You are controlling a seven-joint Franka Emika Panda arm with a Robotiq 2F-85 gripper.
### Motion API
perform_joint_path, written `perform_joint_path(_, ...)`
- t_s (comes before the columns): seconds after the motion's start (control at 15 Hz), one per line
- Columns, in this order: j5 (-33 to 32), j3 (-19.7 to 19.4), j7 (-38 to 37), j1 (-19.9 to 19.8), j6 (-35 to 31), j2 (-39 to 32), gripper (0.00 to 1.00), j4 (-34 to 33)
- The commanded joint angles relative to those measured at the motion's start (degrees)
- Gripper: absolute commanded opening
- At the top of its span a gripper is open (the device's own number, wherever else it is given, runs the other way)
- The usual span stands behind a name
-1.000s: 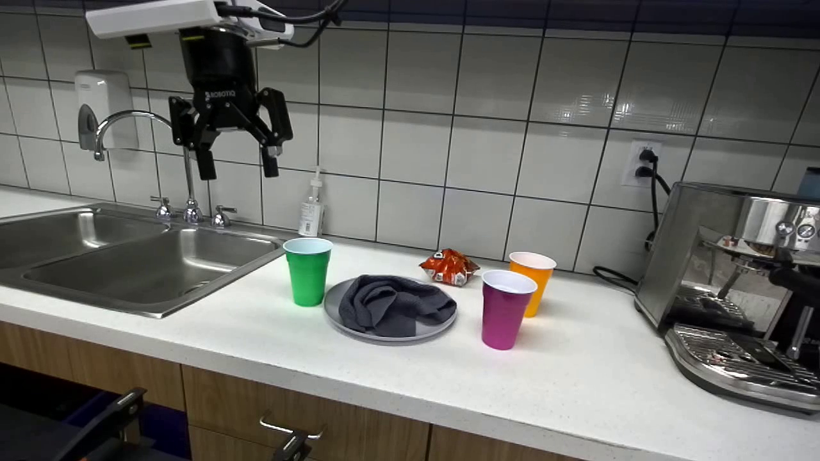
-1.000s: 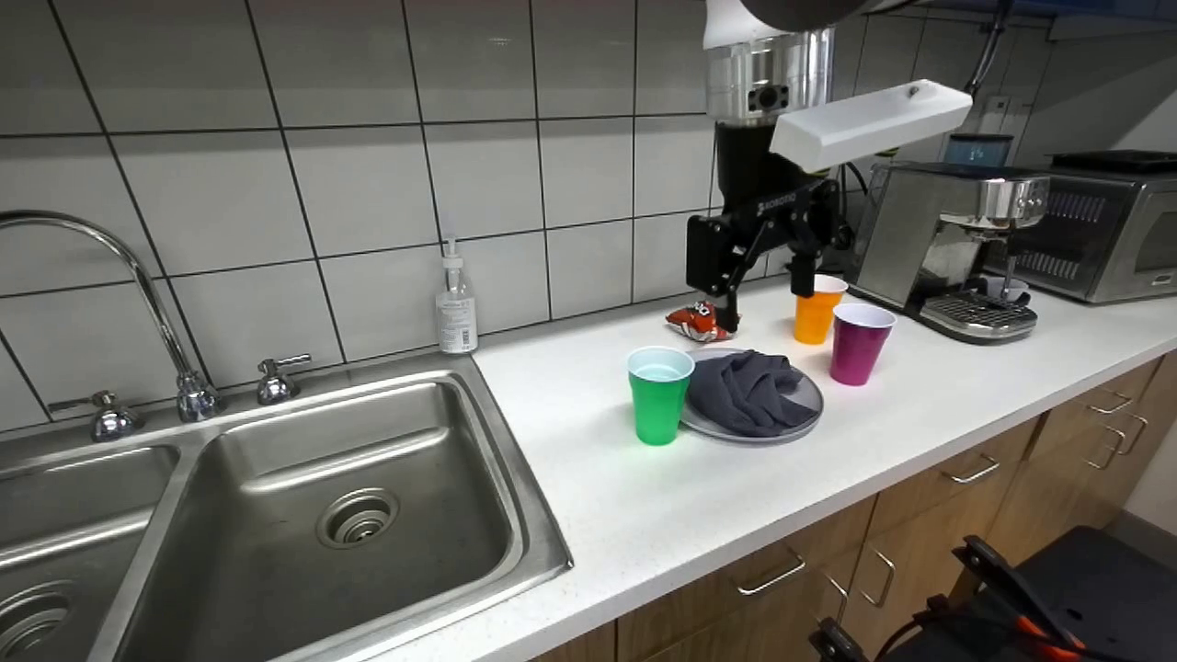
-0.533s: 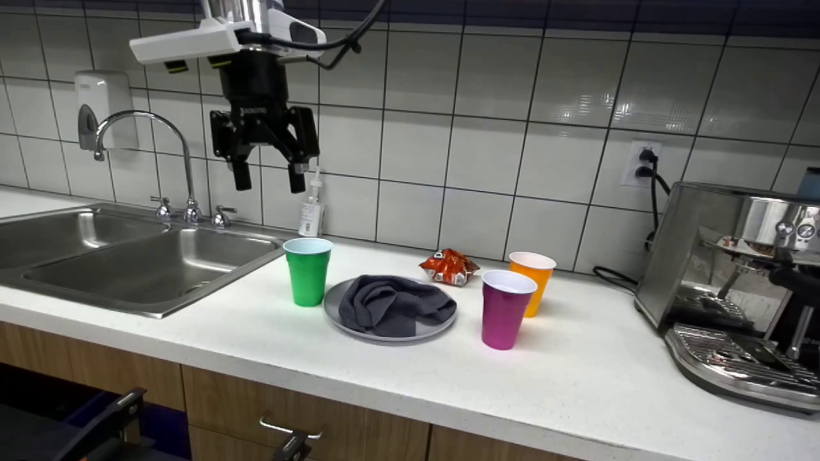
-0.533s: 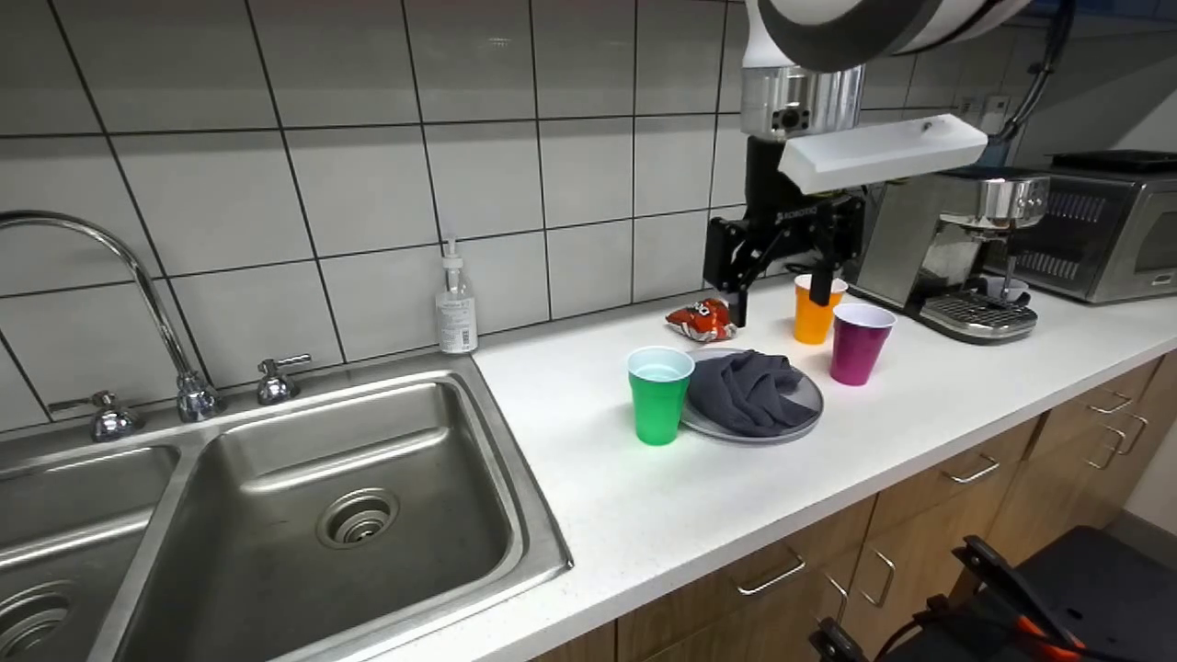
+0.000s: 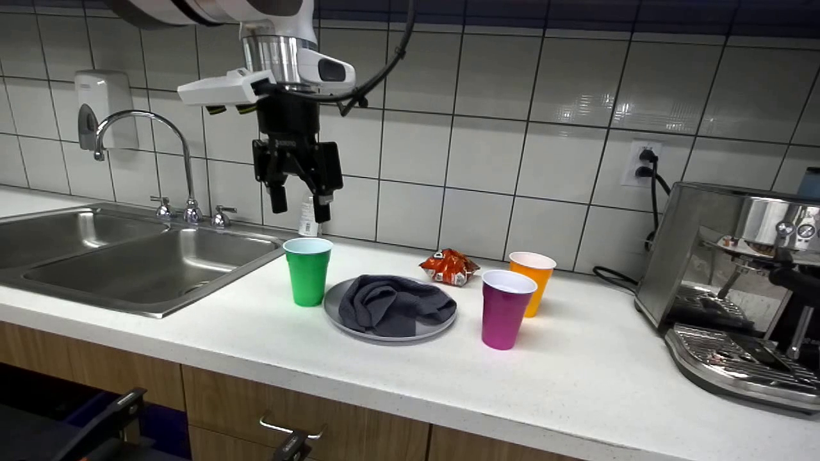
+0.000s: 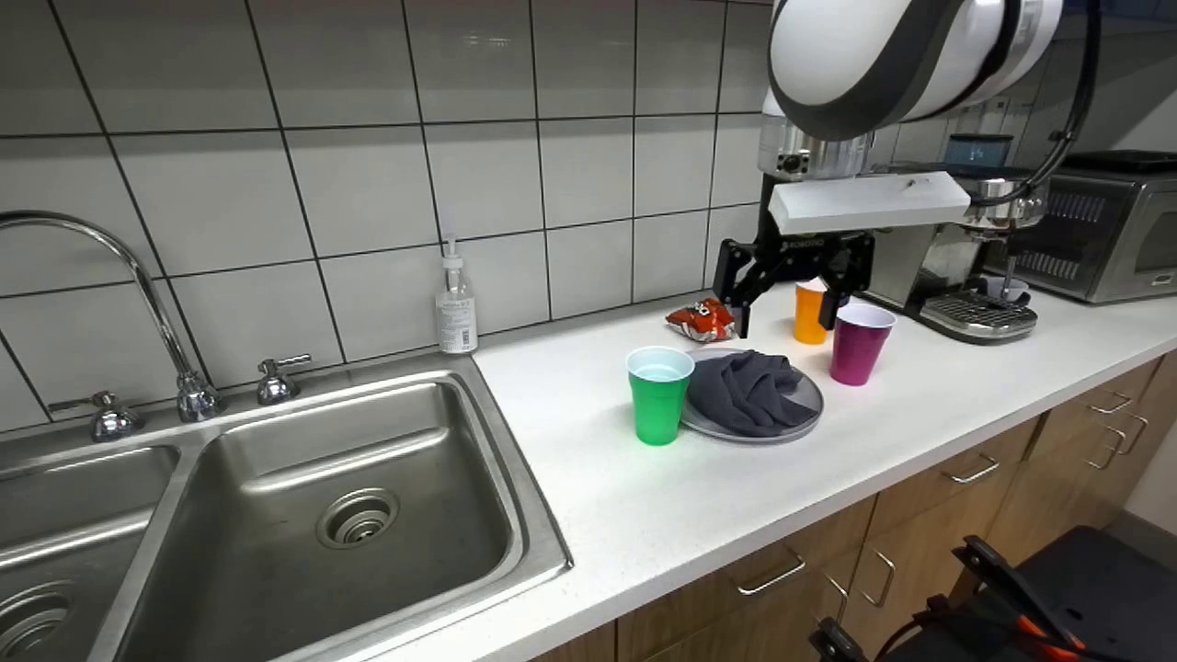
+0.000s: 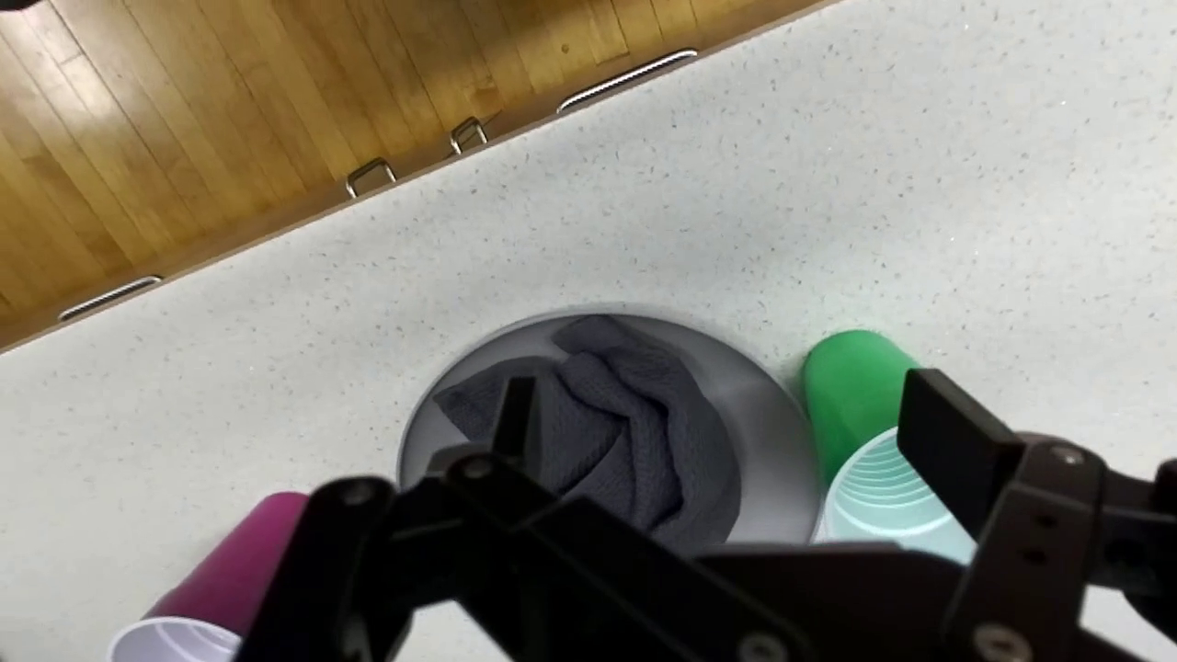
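Observation:
My gripper hangs above the counter with its fingers wide apart and nothing between them. In the wrist view its left fingertip overlaps a dark grey cloth, while the right one partly covers a green cup. The crumpled cloth lies on a round grey plate. The green cup stands upright beside that plate in both exterior views. Past the plate are a magenta cup and an orange cup, also upright. A red snack bag lies behind the plate, near the wall.
A double steel sink with a faucet is set into the counter. Against the tiled wall stands a pump bottle. A coffee machine and a microwave-like appliance occupy the far end. Drawer handles line the front.
The gripper has come down and shifted right in both exterior views, now lower over the plate and green cup area. Its fingers have stayed apart. Cups, plate, cloth and bag have not moved.

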State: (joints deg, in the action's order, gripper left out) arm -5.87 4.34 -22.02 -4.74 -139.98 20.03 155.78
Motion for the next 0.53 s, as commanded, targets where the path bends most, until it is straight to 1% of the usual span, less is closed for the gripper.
perform_joint_path(0.0,0.16,-0.22,-3.97,-2.08,-4.35,-3.25,1.00,0.06)
perform_joint_path(0.47,-0.36,-1.37,-8.45,-3.85,-11.65,-9.76,1.00,-0.37)
